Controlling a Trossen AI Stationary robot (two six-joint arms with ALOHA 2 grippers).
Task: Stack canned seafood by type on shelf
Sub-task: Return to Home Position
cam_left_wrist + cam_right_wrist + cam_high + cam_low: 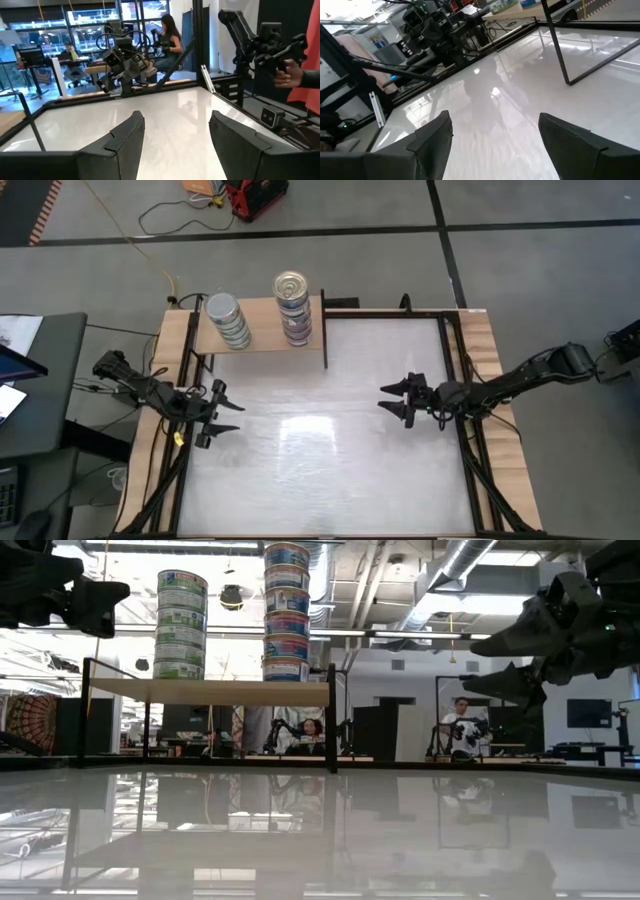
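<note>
On the far left part of the glossy white tabletop (pixel 330 470): the shelf (pixel 262 332), a small flat rectangular board of light wood, raised on thin dark legs, with a thin dark upright panel (pixel 325 330) at its right end. On the board, two upright stacks of short round metal seafood tins, side by side but apart.

Left stack (pixel 228 320): plain silver-grey lid on top, green-and-white labels down the side. Right stack (pixel 292 305): gold lid with a pull tab on top, blue-and-pink labels, near the panel, taller than its neighbour when seen level from the table.

Left gripper (pixel 236 418): near the left edge of the table, on the near side of the shelf, well apart from both stacks, pointing right across the tabletop. Two dark fingers (pixel 127 142) spread wide, with nothing between them but bare white surface. Held up off the table.

Right gripper (pixel 384 397): towards the right side of the table, pointing left, facing the other across the bare middle. Fingers (pixel 432 142) likewise spread wide, gripping nothing. Also hanging above the surface.

Beyond the far edge, in the room: a seated person (pixel 462 725) at a desk. To one side of the left wrist view, a hand (pixel 286 76) on a dark device, red cloth behind it.
</note>
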